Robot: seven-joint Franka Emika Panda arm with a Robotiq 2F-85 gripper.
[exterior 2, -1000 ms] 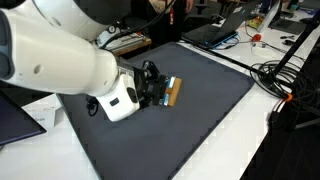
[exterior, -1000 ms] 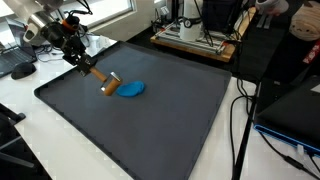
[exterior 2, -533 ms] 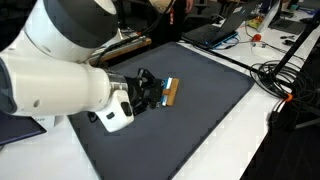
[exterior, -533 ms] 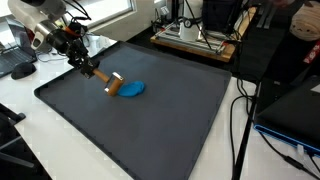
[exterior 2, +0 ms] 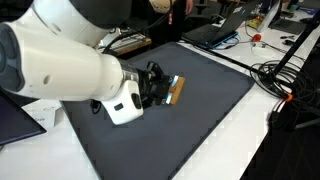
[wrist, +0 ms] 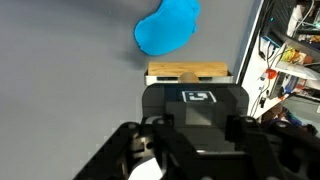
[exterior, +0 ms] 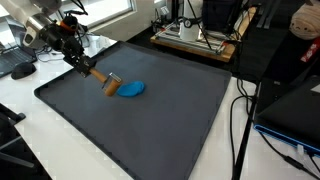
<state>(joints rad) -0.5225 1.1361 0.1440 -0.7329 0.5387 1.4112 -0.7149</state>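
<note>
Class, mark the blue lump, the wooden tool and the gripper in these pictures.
blue lump (wrist: 168,27), wrist view, its middle.
wooden tool (wrist: 188,72), wrist view, middle of its head.
gripper (exterior: 86,66), in an exterior view, between its fingertips, at the handle.

A big dark gray mat lies on a white bench. Bright daylight comes in through a window at the back. Black cables curl on the bench beside the mat. A computer mouse sits near the window.
</note>
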